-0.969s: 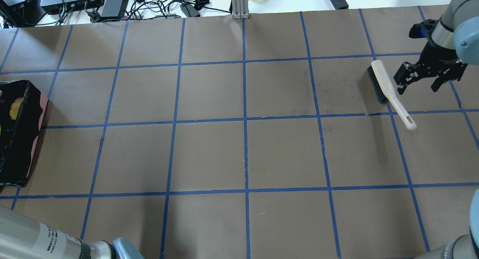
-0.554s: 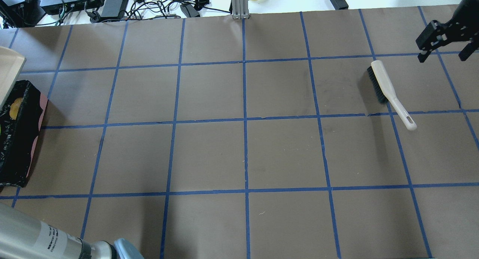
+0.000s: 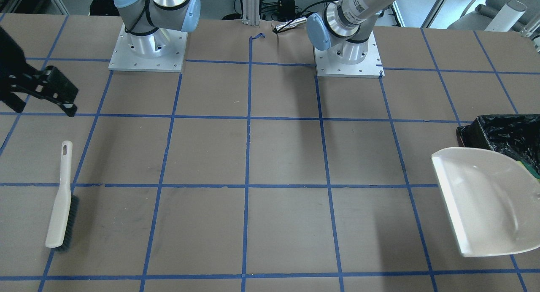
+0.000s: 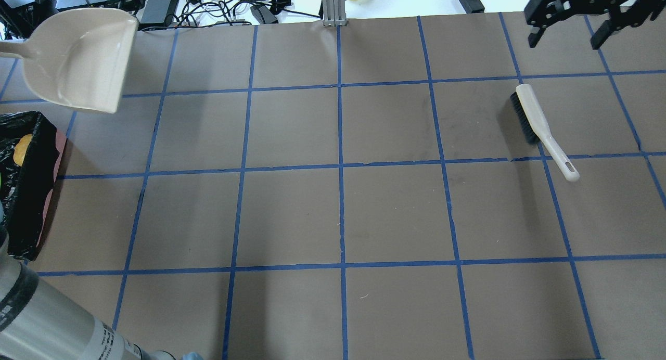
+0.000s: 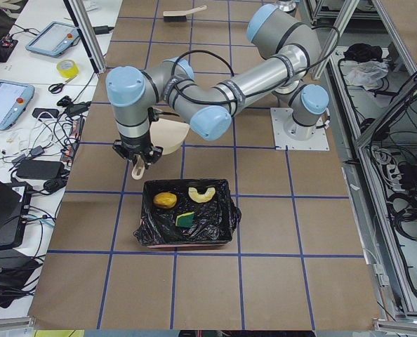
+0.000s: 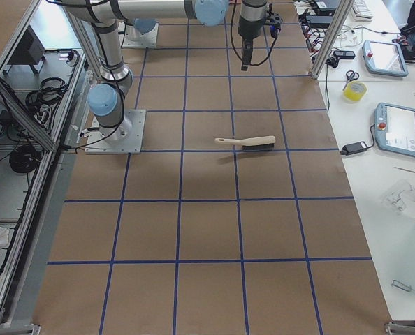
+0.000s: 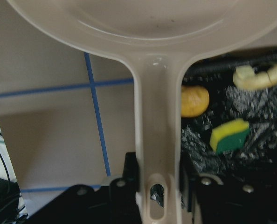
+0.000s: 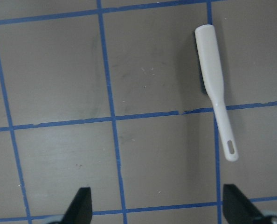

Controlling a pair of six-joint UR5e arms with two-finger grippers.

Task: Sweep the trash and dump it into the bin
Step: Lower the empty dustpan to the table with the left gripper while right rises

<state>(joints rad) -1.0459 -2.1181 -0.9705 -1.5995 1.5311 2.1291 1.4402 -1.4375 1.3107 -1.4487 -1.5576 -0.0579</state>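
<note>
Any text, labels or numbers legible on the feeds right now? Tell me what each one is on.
Nothing can be read.
Sticker on the left arm: print too small.
White label on the black box behind the table: blurred.
Dustpan, hand brush, bin: no markings show.

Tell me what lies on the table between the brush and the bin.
Nothing: in the overhead view, only table with blue tape lines runs from the brush to the bin. The dustpan is off that line.
</note>
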